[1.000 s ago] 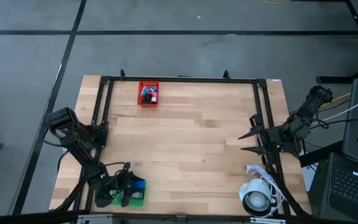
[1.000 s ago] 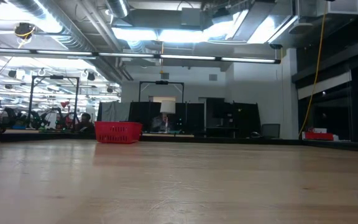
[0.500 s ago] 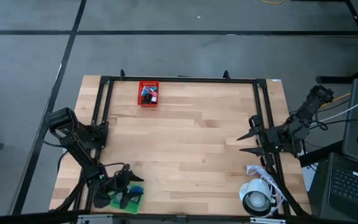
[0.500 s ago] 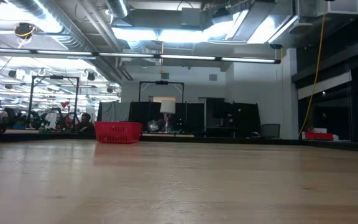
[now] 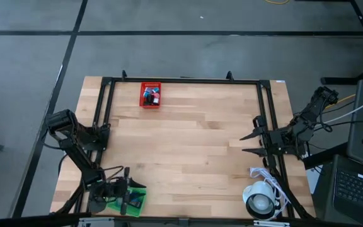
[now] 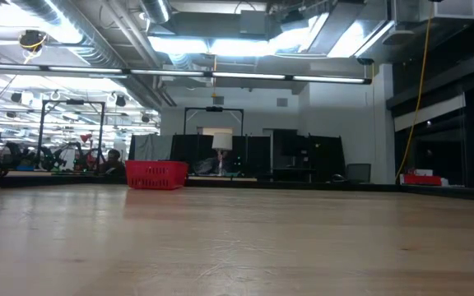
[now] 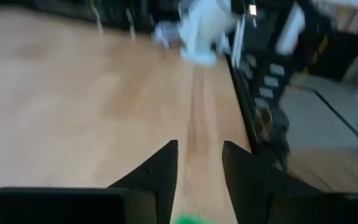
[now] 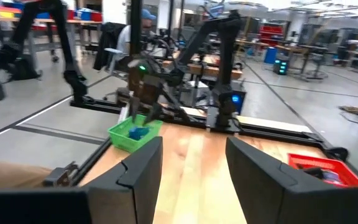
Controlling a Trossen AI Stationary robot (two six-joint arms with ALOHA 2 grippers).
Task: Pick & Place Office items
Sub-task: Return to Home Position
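Over the small green mesh plastic bin (image 5: 140, 200) hovers the left gripper (image 5: 128, 191), fingers spread; inside lies seemingly a blue blocky piece (image 8: 137, 132); the right gripper (image 5: 242, 145), likewise spread, rests well apart from it.

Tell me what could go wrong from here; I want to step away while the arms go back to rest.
1. The left gripper, open, hangs just above the green bin, which sits at the table's corner on the left arm's side. Pulling away, it might clip the rim and shove the bin, with its blue piece, toward the edge.
2. The white lamp-like device's cable lies near the right gripper, open at the right edge; a swing that way could snag it.
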